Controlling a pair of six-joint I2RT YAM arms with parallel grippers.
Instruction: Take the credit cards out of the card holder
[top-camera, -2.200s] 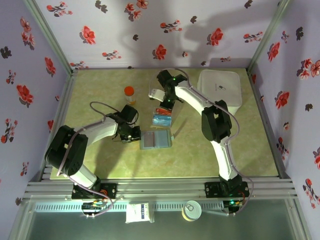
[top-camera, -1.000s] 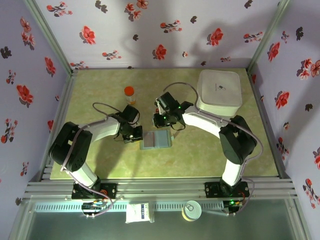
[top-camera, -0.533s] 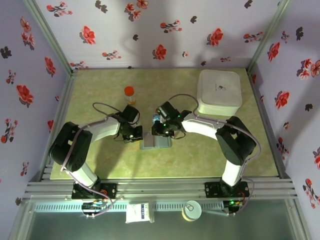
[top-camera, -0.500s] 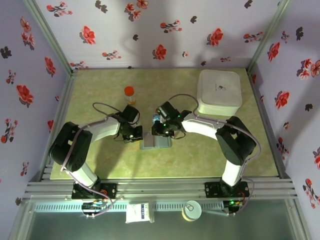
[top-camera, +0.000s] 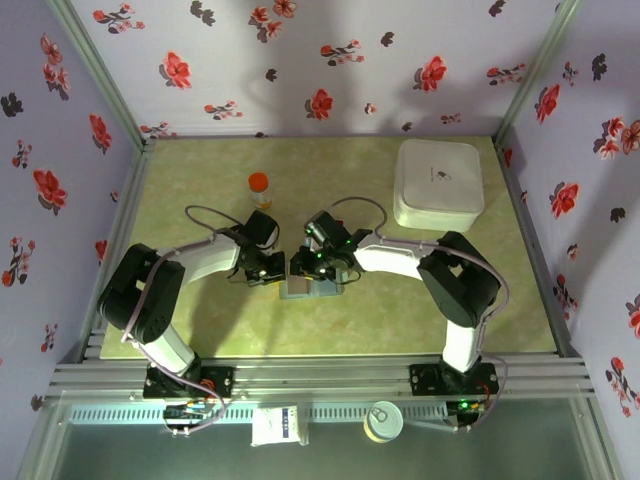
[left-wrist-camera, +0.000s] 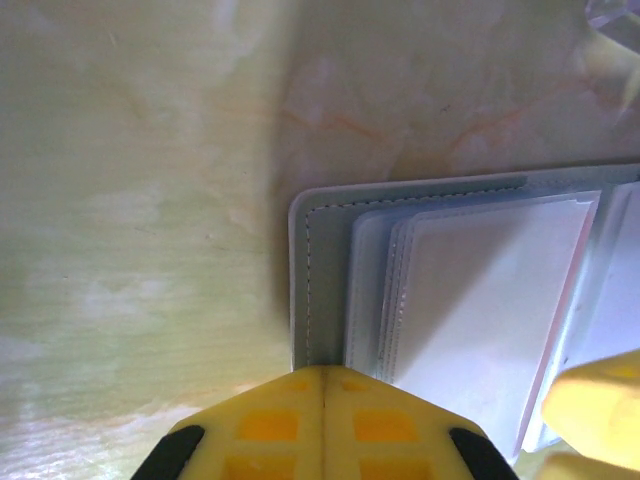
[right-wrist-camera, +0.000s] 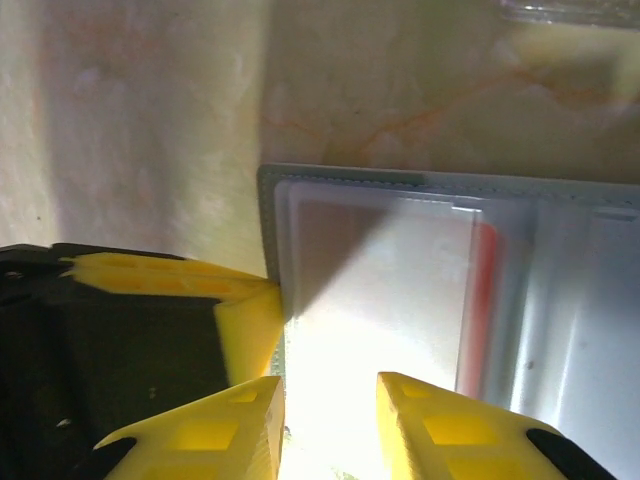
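trouble here would start at the small, flat, slate grey-blue bifold card holder (top-camera: 322, 290). it lies open on the pale green marbled table (top-camera: 200, 180) between the two arms, its clear plastic sleeves (left-wrist-camera: 480, 300) facing up. a thin red plastic credit card (right-wrist-camera: 484, 300) shows edge-on inside one sleeve.

the right gripper (right-wrist-camera: 328, 425) hangs over that panel, its yellow fingers (right-wrist-camera: 450, 430) partly apart and nothing visibly between them. the left gripper (left-wrist-camera: 325, 385) is closed and empty, its joined tips pressing on the holder's stitched edge.

if the right fingers close on the slippery sleeve instead of the card, the whole holder would likely lift, or the sleeve would crease. if the left tips slide off that narrow edge, the holder could drag across the table. the two grippers sit nearly touching, so a small sideways move risks a knock.

the white rounded square box (top-camera: 438, 180) and the small orange-capped bottle (top-camera: 258, 184) stand well apart from all this.
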